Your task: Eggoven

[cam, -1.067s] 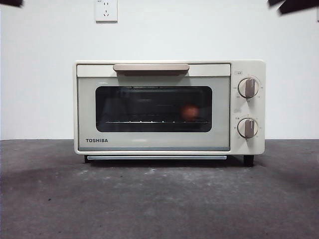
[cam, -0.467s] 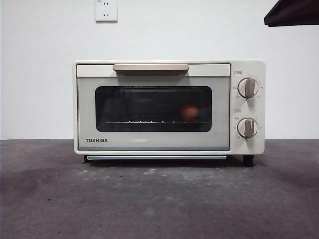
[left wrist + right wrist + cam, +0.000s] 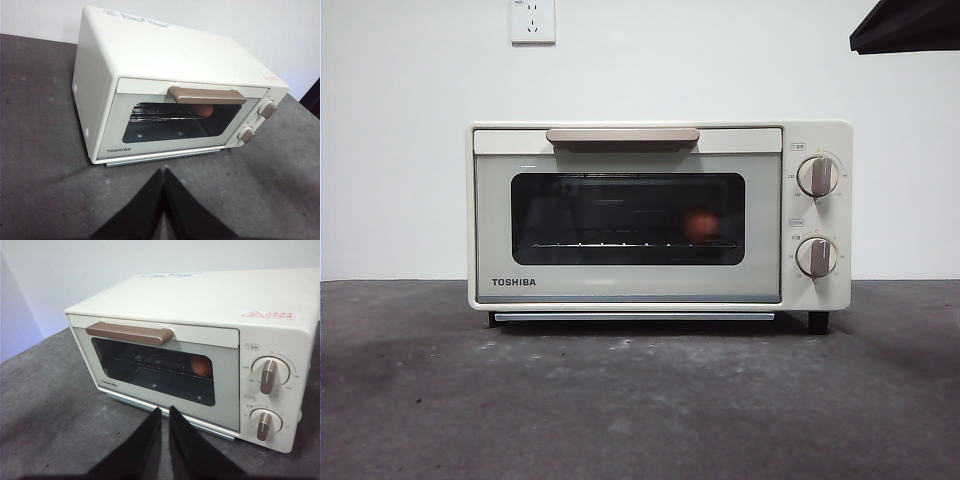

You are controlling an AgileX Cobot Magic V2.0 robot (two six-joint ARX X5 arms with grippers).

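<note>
- The small smooth reddish-brown egg [image 3: 700,226] is seen through the dark glass window [image 3: 628,219], lying on the wire rack [image 3: 620,243] inside, toward the side where the knobs are.
- The egg is enclosed by the cream boxy Toshiba toaster oven [image 3: 620,285], whose door is closed, with the tan bar handle [image 3: 623,136] along its upper edge.
- Two round knobs with tan pointers, an upper one [image 3: 818,176] and a lower one [image 3: 817,257], are set one above the other on the panel beside the door.
- The oven stands on the dark grey mottled desk [image 3: 640,400], in front of a white wall on which a white power socket [image 3: 533,20] is mounted.
- The left end effector [image 3: 163,172] is held above the desk in front of the oven, apart from it, with its two black jaws pressed together.
- The right end effector [image 3: 165,412] is likewise held in front of the oven without touching it, its jaws nearly pressed together and gripping nothing.
- A dark part of an arm [image 3: 908,25] is shown at the upper corner of the front view.
</note>
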